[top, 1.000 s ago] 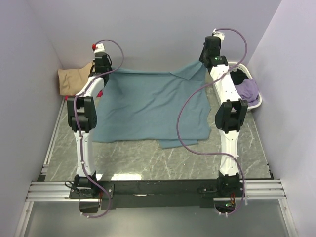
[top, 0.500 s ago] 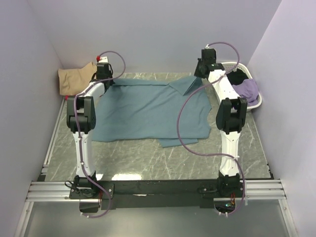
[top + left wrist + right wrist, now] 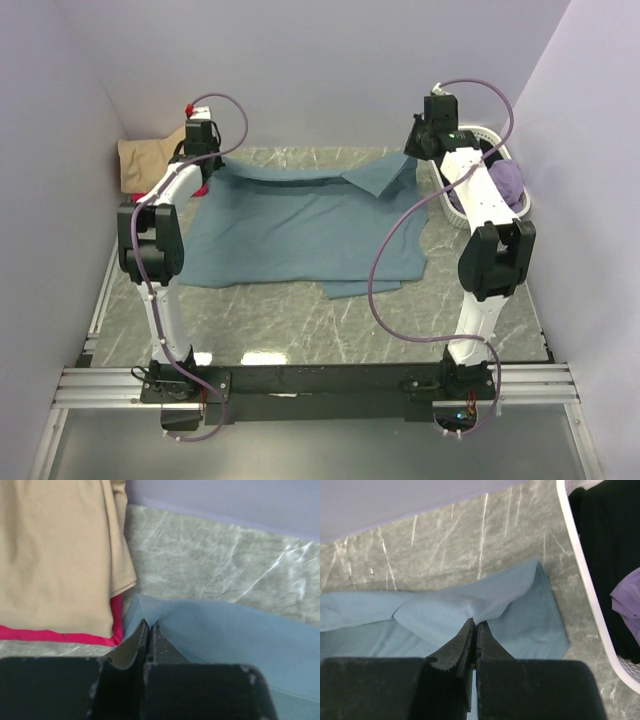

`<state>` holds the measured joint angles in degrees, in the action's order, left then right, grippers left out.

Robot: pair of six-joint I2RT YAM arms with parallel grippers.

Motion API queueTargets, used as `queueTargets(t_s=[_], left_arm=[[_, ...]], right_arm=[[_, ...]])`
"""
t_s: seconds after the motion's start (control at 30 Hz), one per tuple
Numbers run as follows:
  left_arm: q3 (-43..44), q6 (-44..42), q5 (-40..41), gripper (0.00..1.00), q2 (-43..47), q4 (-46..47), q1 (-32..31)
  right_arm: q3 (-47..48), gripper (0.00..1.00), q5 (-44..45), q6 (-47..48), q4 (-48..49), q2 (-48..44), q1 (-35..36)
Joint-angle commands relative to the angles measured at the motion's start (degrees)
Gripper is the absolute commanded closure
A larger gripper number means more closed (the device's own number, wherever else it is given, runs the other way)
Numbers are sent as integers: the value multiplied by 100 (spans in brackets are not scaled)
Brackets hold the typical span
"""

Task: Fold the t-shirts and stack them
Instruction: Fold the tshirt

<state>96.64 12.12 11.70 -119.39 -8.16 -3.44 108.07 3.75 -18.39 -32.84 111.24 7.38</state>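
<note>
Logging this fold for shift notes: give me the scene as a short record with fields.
in work: large dusty teal-blue cloth t-shirt, spread out
left claw: shut on its far left edge
right claw: shut on its far right corner, lifted
stack: tan cloth t-shirt over red cloth t-shirt, far left
waiting: lilac cloth and black cloth in white plastic basket

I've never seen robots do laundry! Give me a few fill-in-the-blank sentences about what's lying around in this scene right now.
1. The left gripper and the right gripper each pinch the teal-blue t-shirt at its ____ edge.
2. The tan t-shirt lies on top of the red t-shirt, off to the robot's ____ side.
3. The black t-shirt and the lilac t-shirt lie inside a white ____.

Missing words: far; left; basket.
</note>
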Motion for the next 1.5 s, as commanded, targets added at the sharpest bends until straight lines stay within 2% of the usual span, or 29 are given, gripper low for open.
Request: queueTargets(t_s=[0.0, 0.1, 0.27, 0.63, 0.7, 0.73, 0.8, 0.87, 0.9, 0.93, 1.0, 1.17, 1.23, 1.47], left_arm=[[661, -402, 305, 99, -277, -650, 45], [638, -491, 613, 99, -357, -696, 54], [495, -491, 526, 99, -347, -651, 72], [557, -553, 728, 99, -664, -968, 72], [645, -536, 780, 97, -778, -1055, 72], [654, -527, 763, 88, -787, -1056, 72], [637, -518, 746, 84, -787, -1021, 72], [637, -535, 789, 55, -779, -1003, 72], [645, -509, 824, 37, -770, -1012, 72], [646, -500, 868, 12, -761, -1003, 72], [663, -518, 842, 1, -708, -951, 72], [663, -482, 930, 0, -410, -784, 72], [724, -500, 834, 1, -313, -783, 72], [1489, -342, -721, 1, -585, -1126, 63]], right_arm=[[12, 100, 241, 2, -195, -138, 44], [-215, 100, 153, -33, -240, -146, 62], [-436, 100, 258, -59, -372, -129, 132], [-462, 100, 434, -252, -917, 143, 168], [-331, 100, 407, -261, -1171, 354, 185], [-296, 96, 373, -253, -1242, 407, 185], [-190, 84, 354, -191, -1505, 582, 211], [-277, 64, 599, -200, -1576, 601, 282], [-339, 53, 688, -209, -1524, 566, 308], [-409, 40, 776, -243, -1463, 496, 317], [-655, 40, 829, -244, -1129, 189, 326], [-726, 39, 1251, -305, -603, -488, 326], [-788, 36, 1085, -218, -356, -647, 308], [451, 35, 575, -226, -768, 538, 282]])
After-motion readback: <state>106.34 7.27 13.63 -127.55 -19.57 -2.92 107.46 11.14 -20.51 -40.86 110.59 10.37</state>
